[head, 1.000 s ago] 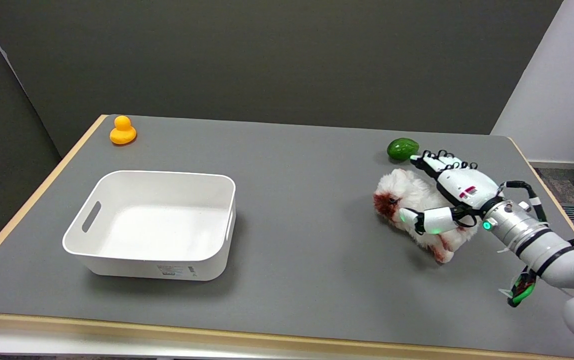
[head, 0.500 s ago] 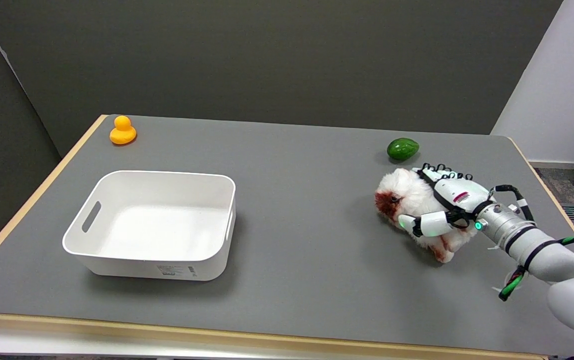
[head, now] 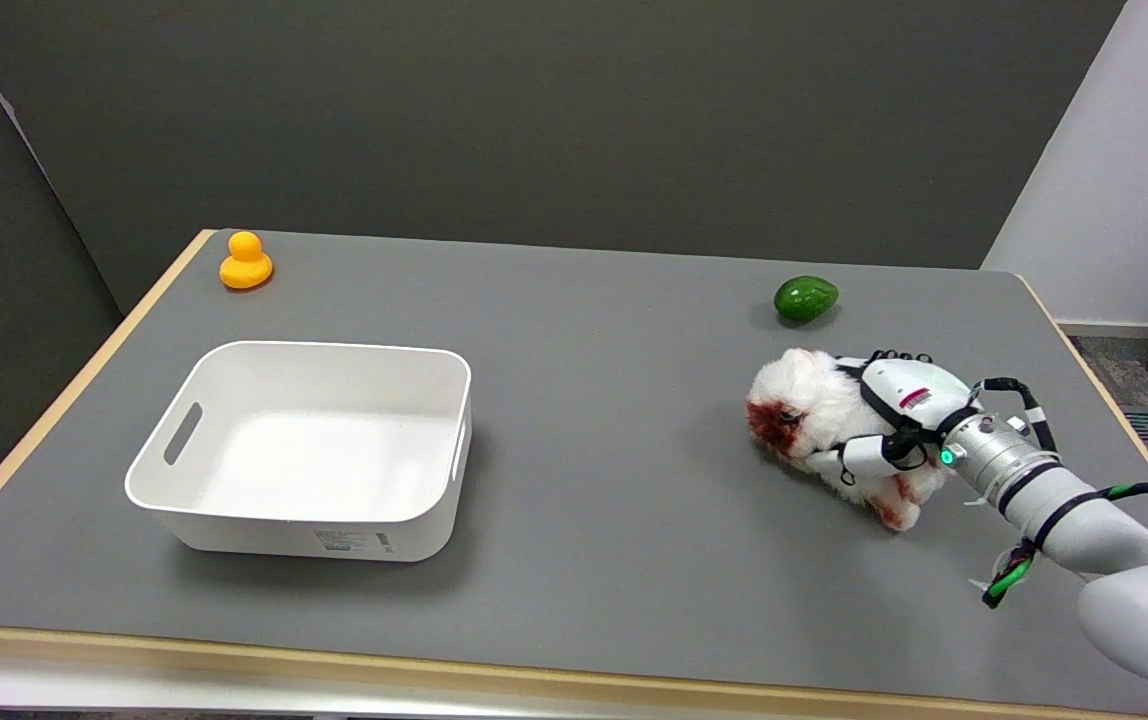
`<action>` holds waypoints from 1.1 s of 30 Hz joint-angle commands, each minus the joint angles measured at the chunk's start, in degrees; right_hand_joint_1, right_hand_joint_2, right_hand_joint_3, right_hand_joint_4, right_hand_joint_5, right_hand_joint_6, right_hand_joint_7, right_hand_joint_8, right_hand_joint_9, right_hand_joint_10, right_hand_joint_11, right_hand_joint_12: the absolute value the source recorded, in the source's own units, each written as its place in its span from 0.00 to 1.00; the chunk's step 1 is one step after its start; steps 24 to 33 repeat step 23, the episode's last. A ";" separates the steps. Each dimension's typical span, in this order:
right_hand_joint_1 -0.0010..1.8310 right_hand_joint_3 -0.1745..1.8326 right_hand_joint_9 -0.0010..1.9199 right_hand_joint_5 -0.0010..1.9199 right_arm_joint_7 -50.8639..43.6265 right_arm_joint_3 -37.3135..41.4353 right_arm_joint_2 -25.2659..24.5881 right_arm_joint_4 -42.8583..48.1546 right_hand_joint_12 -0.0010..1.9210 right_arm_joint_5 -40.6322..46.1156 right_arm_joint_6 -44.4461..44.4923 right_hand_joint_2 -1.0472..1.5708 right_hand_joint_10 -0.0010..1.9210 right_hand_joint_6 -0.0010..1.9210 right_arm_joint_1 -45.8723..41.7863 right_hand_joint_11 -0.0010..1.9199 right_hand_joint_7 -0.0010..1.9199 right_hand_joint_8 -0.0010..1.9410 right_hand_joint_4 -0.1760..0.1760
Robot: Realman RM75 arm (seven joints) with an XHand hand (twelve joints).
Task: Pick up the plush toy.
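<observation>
On the right side of a grey worktop, a white-and-brown plush toy lies on the surface with the robot's right hand grasping it, the palm pressed against its back and the thumb wrapped across its near flank. The white arm reaches in from the lower right. A green avocado sits just beyond the toy. A white bin stands well apart to the left, an orange rubber duck at the far left corner.
</observation>
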 commanded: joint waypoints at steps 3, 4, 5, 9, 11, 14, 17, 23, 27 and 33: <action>0.66 0.27 0.46 0.32 0.38 -8.92 1.95 2.14 1.00 0.05 22.52 0.81 0.80 0.72 2.58 0.41 0.46 0.75 0.00; 0.66 0.27 0.46 0.32 0.38 -9.16 2.22 2.69 1.00 0.05 22.99 0.81 0.80 0.72 3.05 0.42 0.46 0.75 0.00; 0.66 0.27 0.46 0.32 0.38 -9.60 2.45 3.56 1.00 0.05 23.76 0.81 0.80 0.72 3.71 0.42 0.46 0.75 0.00; 0.66 0.28 0.46 0.32 0.38 -12.04 3.55 7.57 1.00 0.05 28.73 0.81 0.80 0.72 6.95 0.43 0.46 0.75 0.00; 0.66 0.28 0.46 0.32 0.38 -14.08 3.73 9.20 1.00 0.05 30.32 0.80 0.80 0.72 9.37 0.44 0.46 0.75 0.00; 0.66 0.29 0.47 0.32 0.38 -19.75 3.28 10.45 1.00 -0.01 31.38 0.80 0.80 0.72 16.18 0.44 0.47 0.75 0.00; 0.66 0.30 0.46 0.33 0.00 -25.82 0.50 10.16 1.00 -0.15 30.39 0.80 0.80 0.72 24.54 0.44 0.47 0.74 0.00; 0.66 0.30 0.46 0.33 0.04 -39.27 -7.65 2.26 1.00 -1.23 25.66 0.79 0.79 0.72 40.26 0.43 0.47 0.74 0.00; 0.66 0.30 0.46 0.33 0.04 -39.27 -7.65 2.26 1.00 -1.23 25.66 0.79 0.79 0.72 40.26 0.43 0.47 0.74 0.00; 0.66 0.30 0.46 0.33 0.04 -39.27 -7.65 2.26 1.00 -1.23 25.66 0.79 0.79 0.72 40.26 0.43 0.47 0.74 0.00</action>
